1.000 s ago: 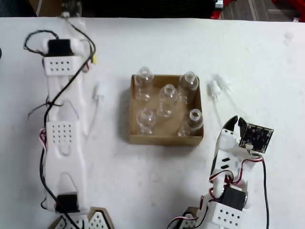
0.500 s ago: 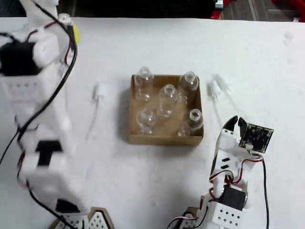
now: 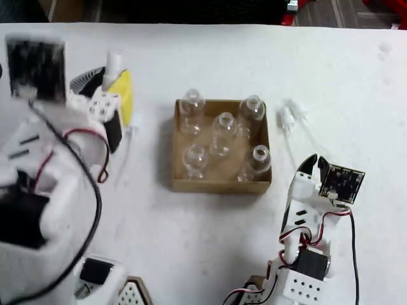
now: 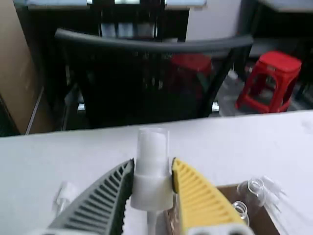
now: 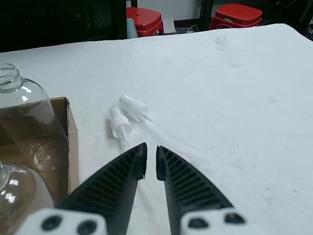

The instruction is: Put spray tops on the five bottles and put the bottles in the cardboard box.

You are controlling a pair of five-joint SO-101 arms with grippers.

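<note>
Pinching a spray top (image 4: 151, 183), upright between its two fingertips: the left end effector (image 4: 152, 165).

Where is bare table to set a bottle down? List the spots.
Free: white table between brown cardboard box and the near edge; also beyond the box. Crowded: two white spray tops beside the box, near right gripper.

A white, textured counter (image 5: 234, 98) runs across the foreground. Just beyond the counter's far edge stands a dark mesh-backed chair (image 4: 146, 73). Farther behind the counter are red stools (image 5: 236, 14), and a brown panel (image 4: 14, 73) rises beside the chair.
</note>
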